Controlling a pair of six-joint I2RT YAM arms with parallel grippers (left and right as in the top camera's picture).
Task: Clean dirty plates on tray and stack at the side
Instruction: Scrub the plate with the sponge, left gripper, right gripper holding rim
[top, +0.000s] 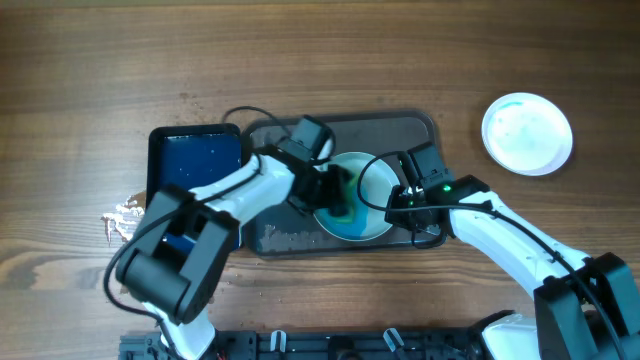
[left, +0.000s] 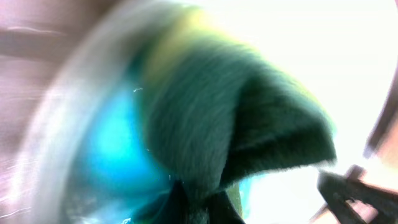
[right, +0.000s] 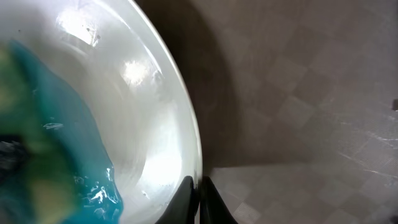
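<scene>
Roughly at the middle of the grey tray (top: 272, 238), whose long axis runs left to right in the overhead view, a round dirty plate (top: 365, 226) lies face up with blue paint inside. The right gripper (right: 198, 200) is pressed onto its rim; the left gripper (top: 328, 192) pinches a green sponge (left: 236, 124) against the paint. A second plate (top: 527, 133) sits well apart on the brown wood-grain surface (top: 100, 80).

Nothing legible: no text, label, brand or number on the tray (top: 290, 238) or the dirty plate (top: 375, 195). The left wrist view is blurred and possibly hides marks.
</scene>
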